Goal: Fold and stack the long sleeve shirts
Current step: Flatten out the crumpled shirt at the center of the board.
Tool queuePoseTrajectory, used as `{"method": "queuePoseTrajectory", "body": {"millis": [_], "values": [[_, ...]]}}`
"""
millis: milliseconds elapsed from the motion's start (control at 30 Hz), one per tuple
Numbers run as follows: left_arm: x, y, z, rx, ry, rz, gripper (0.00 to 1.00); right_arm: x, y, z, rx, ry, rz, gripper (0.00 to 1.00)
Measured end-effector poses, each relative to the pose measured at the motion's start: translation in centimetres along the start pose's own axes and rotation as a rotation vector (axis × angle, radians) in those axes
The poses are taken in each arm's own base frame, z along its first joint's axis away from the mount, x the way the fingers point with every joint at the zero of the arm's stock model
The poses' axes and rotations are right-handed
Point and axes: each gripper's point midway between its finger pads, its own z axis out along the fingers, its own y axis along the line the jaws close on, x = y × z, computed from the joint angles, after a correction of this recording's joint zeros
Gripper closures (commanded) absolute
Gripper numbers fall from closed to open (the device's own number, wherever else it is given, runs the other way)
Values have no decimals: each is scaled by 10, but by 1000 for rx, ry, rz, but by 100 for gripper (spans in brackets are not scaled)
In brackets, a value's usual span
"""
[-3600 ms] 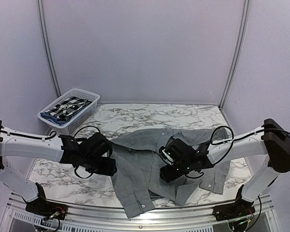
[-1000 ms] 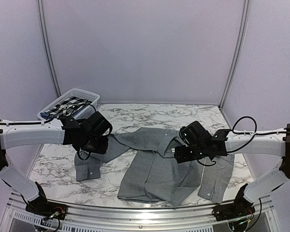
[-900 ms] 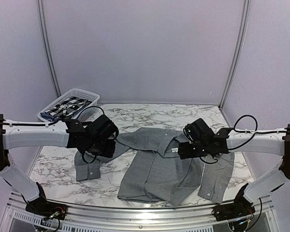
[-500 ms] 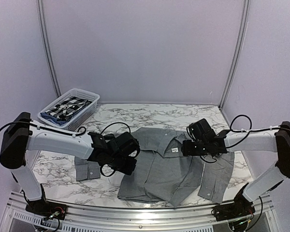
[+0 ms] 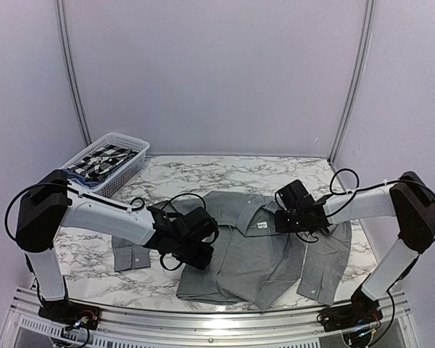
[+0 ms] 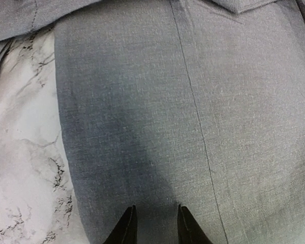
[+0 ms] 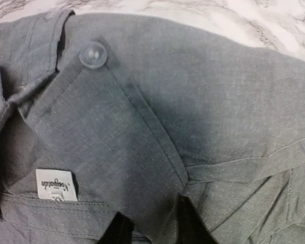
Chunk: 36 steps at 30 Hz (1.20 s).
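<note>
A plain mid-grey long sleeve shirt (image 5: 257,254) lies spread on the marble table with its collar toward the back. Its left sleeve ends in a cuff (image 5: 130,255) and its right sleeve (image 5: 325,262) runs toward the near edge. My left gripper (image 5: 203,254) hovers low over the shirt's left flank; in the left wrist view its tips (image 6: 156,223) stand a little apart over flat cloth (image 6: 193,101). At the collar, my right gripper (image 5: 281,220) is closing its tips (image 7: 153,226) on a fold of collar cloth (image 7: 142,132) beside the white label (image 7: 55,184).
A white basket (image 5: 125,174) stands at the back left with a folded checked shirt (image 5: 101,158) inside. Bare marble (image 6: 25,152) shows left of the shirt body. Purple walls close in the back and sides.
The left arm has swung from the left sleeve onto the shirt's body. The right gripper has slid up to the collar and is closing its jaws there.
</note>
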Motion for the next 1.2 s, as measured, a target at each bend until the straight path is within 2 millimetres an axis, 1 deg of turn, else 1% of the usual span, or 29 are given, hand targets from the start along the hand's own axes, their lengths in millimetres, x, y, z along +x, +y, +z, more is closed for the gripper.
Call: {"method": "queuePoseTrajectory", "body": {"millis": [67, 133, 233, 333, 433, 567, 600, 633, 667, 767, 800, 900, 967, 1033, 1100, 1200], "values": [[3, -2, 3, 4, 8, 3, 73, -13, 2, -3, 6, -26, -6, 96], [5, -4, 4, 6, 8, 5, 73, -30, 6, -6, 7, -56, -7, 100], [5, -4, 5, 11, 1, -3, 73, -59, 12, -7, 6, -99, -1, 100], [5, -4, 5, 18, -10, -8, 73, -92, 13, -4, 5, -134, 14, 100], [5, -4, 6, 24, -18, -15, 73, -127, 12, 7, -2, -163, 40, 100], [5, -4, 5, 29, -26, -21, 73, -173, 7, 29, -12, -191, 78, 100], [5, -4, 5, 29, -26, -23, 73, -181, 6, 34, -16, -194, 85, 97], [5, -4, 5, 31, -28, -24, 73, -193, 5, 42, -22, -201, 94, 92], [6, -5, 5, 32, -29, -24, 73, -201, 5, 48, -30, -206, 102, 87], [6, -5, 5, 31, -32, -30, 73, -223, 6, 68, -60, -215, 111, 62], [6, -5, 5, 31, -34, -32, 73, -227, 7, 73, -69, -213, 105, 55], [6, -5, 5, 31, -37, -37, 73, -230, 10, 78, -93, -198, 85, 41], [6, -5, 5, 30, -37, -39, 73, -230, 12, 73, -108, -192, 71, 33], [6, -5, 4, 31, -37, -42, 73, -232, 14, 63, -124, -197, 54, 26], [6, -5, 4, 32, -37, -44, 73, -229, 14, 42, -139, -207, 40, 24], [6, -5, 4, 32, -37, -47, 73, -224, 13, 5, -159, -234, 24, 24]]}}
